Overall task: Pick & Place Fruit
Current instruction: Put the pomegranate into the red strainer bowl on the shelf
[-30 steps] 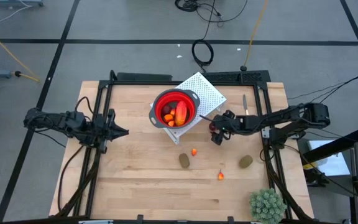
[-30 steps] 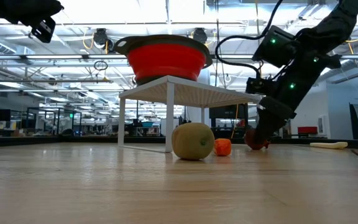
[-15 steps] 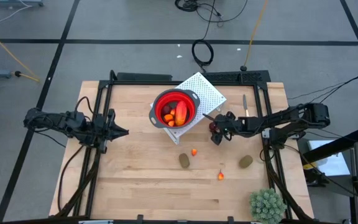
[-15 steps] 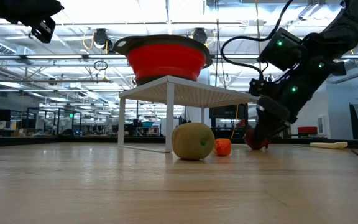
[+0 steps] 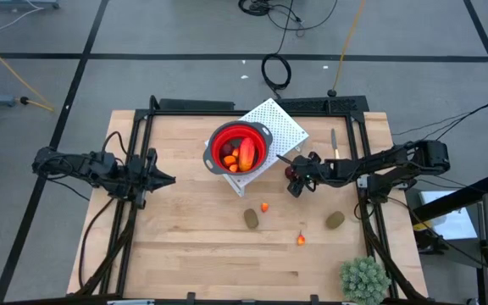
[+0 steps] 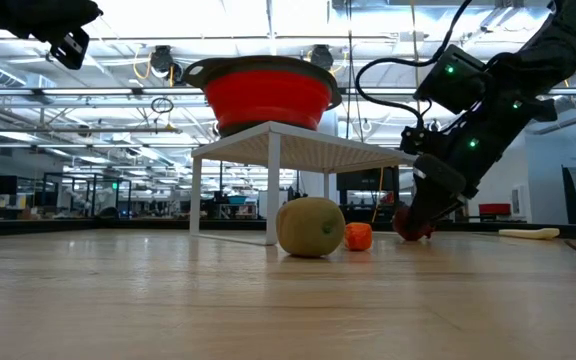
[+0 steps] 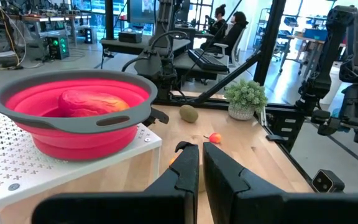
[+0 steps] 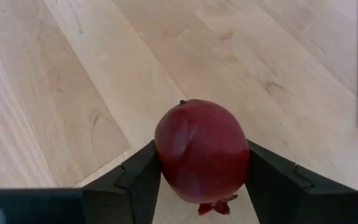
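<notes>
Right wrist view | R claw [image 8: 202, 177] narrowed since 1s ago, now pinching dark red ball [image 8: 202, 151] (on table) | L claw [image 7: 200, 163] pressed together

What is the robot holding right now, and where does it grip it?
The right gripper has a dark red ball between its fingers, touching its two opposite sides, low on the table. The left gripper holds nothing.

no readable text, no labels, no numbers

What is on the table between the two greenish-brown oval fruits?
In the high view, a tiny orange bit lies on the bare wood between the left oval and the right oval, slightly nearer the table's front edge.
</notes>
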Robot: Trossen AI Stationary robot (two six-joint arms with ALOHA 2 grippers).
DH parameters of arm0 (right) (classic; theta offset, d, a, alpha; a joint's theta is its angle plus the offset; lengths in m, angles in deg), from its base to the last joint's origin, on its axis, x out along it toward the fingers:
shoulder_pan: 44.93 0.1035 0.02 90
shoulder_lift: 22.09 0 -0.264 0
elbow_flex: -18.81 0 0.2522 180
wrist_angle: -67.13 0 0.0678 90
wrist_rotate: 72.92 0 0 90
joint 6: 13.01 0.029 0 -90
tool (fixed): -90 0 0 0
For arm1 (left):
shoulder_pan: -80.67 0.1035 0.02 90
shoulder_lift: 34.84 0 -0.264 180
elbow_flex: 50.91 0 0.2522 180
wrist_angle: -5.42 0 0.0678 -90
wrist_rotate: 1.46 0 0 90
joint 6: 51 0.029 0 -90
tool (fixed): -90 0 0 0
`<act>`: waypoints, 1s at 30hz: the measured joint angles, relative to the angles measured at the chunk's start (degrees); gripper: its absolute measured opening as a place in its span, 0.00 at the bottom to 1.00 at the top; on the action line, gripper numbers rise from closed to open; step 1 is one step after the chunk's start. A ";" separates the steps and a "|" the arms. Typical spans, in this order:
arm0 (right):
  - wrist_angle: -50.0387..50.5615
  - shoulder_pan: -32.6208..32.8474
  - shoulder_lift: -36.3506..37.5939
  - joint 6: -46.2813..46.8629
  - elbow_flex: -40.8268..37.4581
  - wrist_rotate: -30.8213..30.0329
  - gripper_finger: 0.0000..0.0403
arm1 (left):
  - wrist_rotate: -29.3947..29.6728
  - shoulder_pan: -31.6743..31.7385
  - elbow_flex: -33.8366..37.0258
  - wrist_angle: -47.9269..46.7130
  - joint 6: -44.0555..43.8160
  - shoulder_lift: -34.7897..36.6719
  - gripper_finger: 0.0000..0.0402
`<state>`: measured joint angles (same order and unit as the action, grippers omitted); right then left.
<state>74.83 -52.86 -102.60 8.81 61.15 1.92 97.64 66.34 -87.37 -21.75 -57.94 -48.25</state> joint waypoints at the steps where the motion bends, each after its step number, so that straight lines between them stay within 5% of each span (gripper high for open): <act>1: 0.00 0.02 0.00 0.00 0.00 -0.02 0.48 | 0.01 0.00 0.00 -0.01 0.00 0.00 0.05; 13: -2.86 0.13 1.34 0.03 0.00 1.04 0.48 | -0.01 -0.02 0.00 -0.01 -0.88 0.00 0.05; 22: -1.15 0.17 11.85 7.80 0.02 13.42 0.48 | -0.08 0.00 0.00 -0.15 -1.05 0.00 0.05; 30: -2.06 0.20 21.15 25.08 0.02 28.25 0.48 | -0.56 -0.02 0.00 -1.53 -1.07 0.00 0.05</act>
<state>72.77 -52.66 -81.46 33.89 61.17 30.16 97.08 66.33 -87.37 -23.27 -59.01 -48.25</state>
